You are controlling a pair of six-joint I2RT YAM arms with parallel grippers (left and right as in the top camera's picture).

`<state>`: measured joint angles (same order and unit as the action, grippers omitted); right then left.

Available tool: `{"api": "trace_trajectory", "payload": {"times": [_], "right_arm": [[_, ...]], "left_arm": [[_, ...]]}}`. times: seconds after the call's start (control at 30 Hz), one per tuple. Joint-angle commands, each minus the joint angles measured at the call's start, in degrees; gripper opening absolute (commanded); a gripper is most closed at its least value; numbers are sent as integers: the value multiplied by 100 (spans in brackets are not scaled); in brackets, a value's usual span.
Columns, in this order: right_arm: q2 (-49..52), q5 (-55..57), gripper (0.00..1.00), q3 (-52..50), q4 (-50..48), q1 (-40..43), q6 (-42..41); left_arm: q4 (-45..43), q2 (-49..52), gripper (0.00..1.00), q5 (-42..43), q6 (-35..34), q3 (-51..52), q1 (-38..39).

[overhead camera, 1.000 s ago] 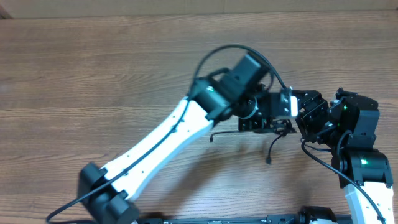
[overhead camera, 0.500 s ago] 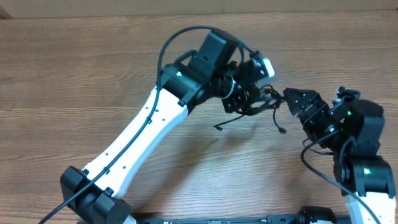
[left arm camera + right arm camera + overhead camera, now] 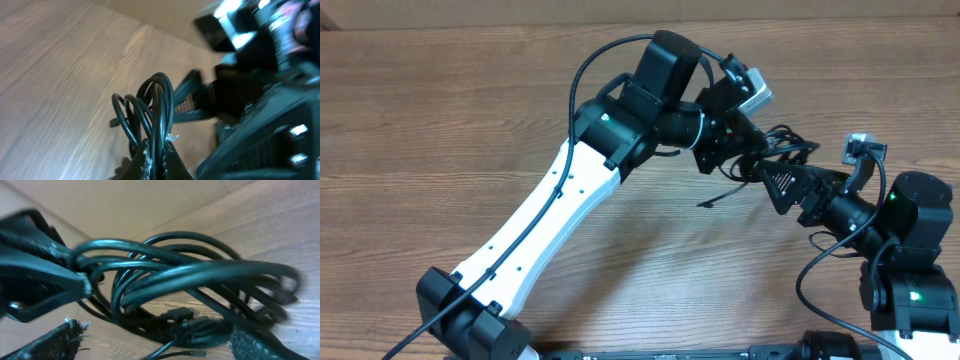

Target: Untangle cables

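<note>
The cables [image 3: 786,140] are a bundle of thin black loops held up off the table. My left gripper [image 3: 752,152] is shut on them; in the left wrist view its fingers [image 3: 156,154] pinch several strands of the loops [image 3: 152,100]. My right gripper [image 3: 782,186] is open, just below and right of the bundle, pointing at it. In the right wrist view its two padded fingers [image 3: 157,339] stand wide apart, with the coil [image 3: 200,275] and a plug [image 3: 175,315] right in front. The left gripper's jaws [image 3: 70,282] show at the left there. A loose cable end [image 3: 710,203] hangs below.
The wooden table [image 3: 440,120] stretches all round. My left arm [image 3: 550,220] runs diagonally from the bottom left to the upper middle. The right arm's base [image 3: 910,290] stands at the bottom right. The arm's own thick wire [image 3: 610,60] arches above the left wrist.
The left gripper has carried the bundle up and away from the right gripper, then rightward. The right gripper let go, turned and now points at the bundle from below right.
</note>
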<state>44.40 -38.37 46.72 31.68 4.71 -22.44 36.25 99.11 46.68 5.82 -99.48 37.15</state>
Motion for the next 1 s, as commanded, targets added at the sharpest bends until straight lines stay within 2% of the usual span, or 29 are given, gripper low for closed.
{"api": "trace_trajectory", "payload": {"times": [0.0,0.1,0.23,0.4,0.6,0.63,0.67,0.7,0.77,0.8,0.97], "right_arm": [[-42,-186,89,103,-31,-46,393],[-42,-181,86,103,-33,-46,479],[-39,-136,71,103,-50,-46,476],[-39,-122,70,103,-249,-46,474],[-39,-186,60,103,-402,-46,481],[-39,-186,55,103,-409,-46,496],[-39,-186,44,103,-420,-46,496],[-39,-186,38,103,-422,-46,496],[-39,-214,9,103,-422,-46,496],[-39,-229,4,103,-420,-46,494],[-42,-229,4,103,-310,-46,494]], "left_arm": [[-234,-92,4,726,-470,-55,42],[-356,-92,4,935,-525,-55,42],[-428,-92,4,1331,-601,-55,46],[-448,-92,4,1486,-612,-55,144],[-651,-92,4,1482,-608,-55,420],[-682,-92,4,1480,-608,-55,448],[-706,-90,4,1469,-608,-55,470],[-717,-92,4,1440,-608,-55,487],[-719,-90,4,1434,-605,-55,487],[-717,-90,4,1421,-605,-55,487],[-708,-92,4,850,-610,-55,476]]}}
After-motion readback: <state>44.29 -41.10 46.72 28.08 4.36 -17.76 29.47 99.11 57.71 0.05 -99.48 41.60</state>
